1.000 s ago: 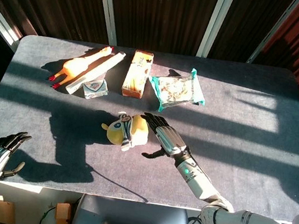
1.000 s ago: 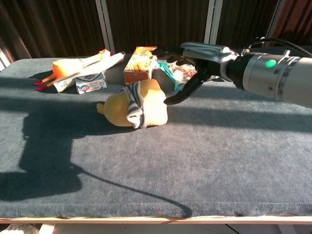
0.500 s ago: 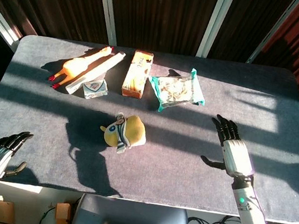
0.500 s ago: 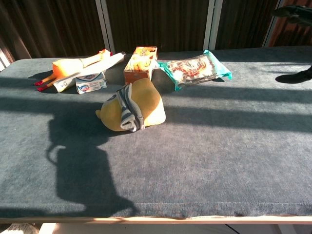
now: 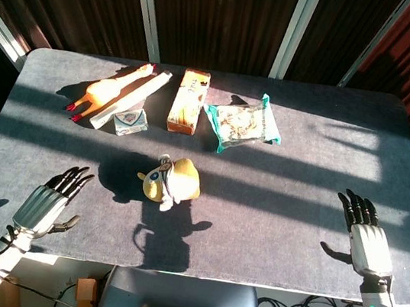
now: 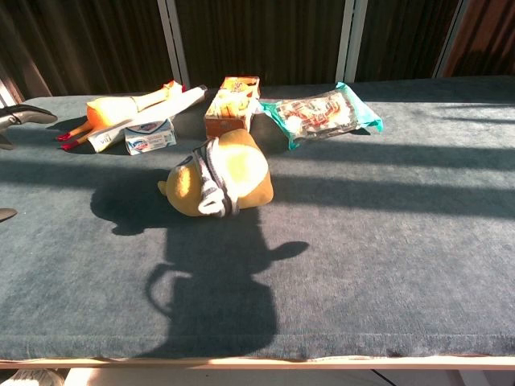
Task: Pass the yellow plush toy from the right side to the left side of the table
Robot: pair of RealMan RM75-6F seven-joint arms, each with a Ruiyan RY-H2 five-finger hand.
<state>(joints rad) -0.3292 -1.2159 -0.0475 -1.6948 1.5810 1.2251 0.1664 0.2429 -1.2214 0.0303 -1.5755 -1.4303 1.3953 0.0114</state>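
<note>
While open and empty at the lower left of the head view, left hand point(image 5: 47, 204) best reaching in slowly toward the yellow plush toy point(image 5: 171, 182) near the middle of the table point(image 5: 279, 172), cupping the soft body, not the band. Further back, rubber chicken point(image 5: 109, 90), orange box point(image 5: 188, 98) and snack bag point(image 5: 242, 124). At the lower right, right hand point(image 5: 366, 238) open too, now pulled well back from the toy, unlike a second ago.
</note>
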